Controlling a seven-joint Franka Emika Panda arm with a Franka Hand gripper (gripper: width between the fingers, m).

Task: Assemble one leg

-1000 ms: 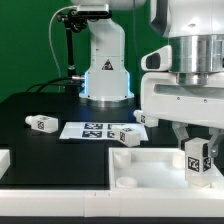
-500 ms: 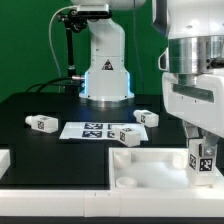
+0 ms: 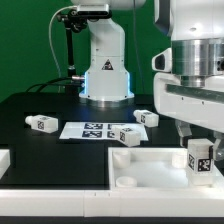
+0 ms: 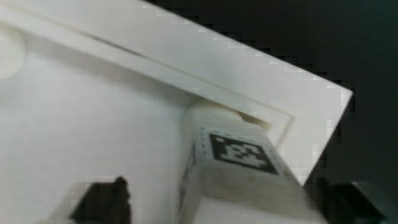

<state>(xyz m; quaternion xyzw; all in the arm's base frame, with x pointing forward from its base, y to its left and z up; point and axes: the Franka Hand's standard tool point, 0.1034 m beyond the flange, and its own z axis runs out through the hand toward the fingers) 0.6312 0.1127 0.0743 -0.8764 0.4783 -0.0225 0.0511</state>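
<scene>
Exterior and wrist views, leg insertion. The leg [image 3: 199, 160] stands upright in the corner of the large white recessed part [image 3: 150, 165], at about four o'clock in the exterior view, its tagged face turned toward the camera. In the wrist view the same leg [image 4: 237, 165] lies against the raised inner rim of the part [image 4: 267, 85], close to a corner. The gripper [image 3: 198, 135] hangs directly above the leg; in the wrist view its two dark fingertips [image 4: 107, 197] stand well apart on either side of the block, so the fingers appear spread and clear of the leg, though whether the far pad touches it cannot be told.

Risks, as judged from this pose: the leg may be only resting in its seat rather than fixed, so a sideways brush from a finger as the arm moves could tip it over. A slightly tilted leg would jam or cross its joint if pressed or turned. Closing off-centre would push the block against the rim instead of gripping it.

Three further legs [image 3: 41, 123] [image 3: 146, 117] [image 3: 127, 137] lie around the marker board [image 3: 92, 130] at nine, three and five o'clock, well apart from the work.
</scene>
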